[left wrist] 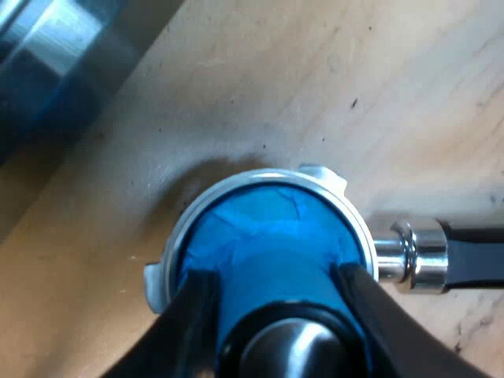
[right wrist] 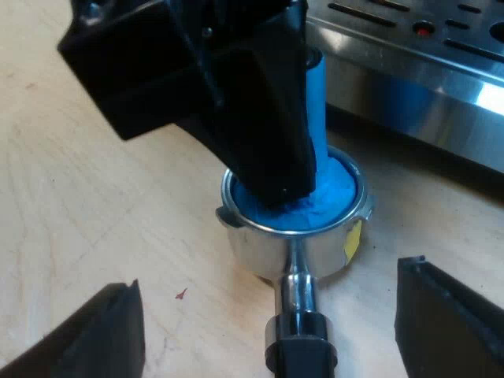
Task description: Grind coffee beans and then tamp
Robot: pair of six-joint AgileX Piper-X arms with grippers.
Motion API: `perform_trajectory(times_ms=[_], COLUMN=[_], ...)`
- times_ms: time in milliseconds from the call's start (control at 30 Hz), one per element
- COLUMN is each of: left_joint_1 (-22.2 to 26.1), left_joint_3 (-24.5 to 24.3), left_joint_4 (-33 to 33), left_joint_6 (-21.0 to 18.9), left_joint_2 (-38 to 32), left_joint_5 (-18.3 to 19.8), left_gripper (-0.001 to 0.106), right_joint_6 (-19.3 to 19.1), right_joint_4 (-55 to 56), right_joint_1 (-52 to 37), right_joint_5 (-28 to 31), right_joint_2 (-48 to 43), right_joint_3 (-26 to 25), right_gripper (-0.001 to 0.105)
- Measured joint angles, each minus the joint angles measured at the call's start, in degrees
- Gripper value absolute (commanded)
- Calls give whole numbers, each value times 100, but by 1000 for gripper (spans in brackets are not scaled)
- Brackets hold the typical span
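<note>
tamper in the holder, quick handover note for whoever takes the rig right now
Left end effector: shut on the blue tamper, which sits in the holder.
Right end effector: open, fingers either side of the handle, not touching it.
The holder stands loose on the table, close to the machine.
Done: tamper is seated in the holder. The grounds are hidden under it, so I can't confirm the grind.
Left: probably finish the press, then lift the tamper out.
</note>
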Motion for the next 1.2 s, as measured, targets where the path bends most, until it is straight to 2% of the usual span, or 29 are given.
perform_trajectory(times_ms=[267,400,533,567,600,667,767,1200], left_joint_1=[-16,-282,-346,-516,-1000,-1103,-1116,-1116], left_joint_3=[-12,-32,-43,-51,-46,-46,-46,-32], left_joint_4=[0,42,36,16,-54,-101,-133,-129], left_joint_6=[-12,-7,9,10,-15,-54,-160,-160], left_joint_2=[4,4,4,4,4,4,4,-133], left_joint_5=[-57,-449,-534,-725,-1438,-1611,-1611,-1611], left_gripper=[0,0,0,0,0,0,0,0], right_joint_6=[4,13,13,13,13,66,77,77], right_joint_4=[0,0,0,0,0,26,44,44], right_joint_1=[0,0,0,0,0,0,0,0], right_joint_5=[0,0,0,0,0,30,67,67], right_joint_2=[0,0,0,0,0,0,0,0], right_joint_3=[0,0,0,0,0,20,21,21], right_gripper=[67,67,67,67,67,67,67,67])
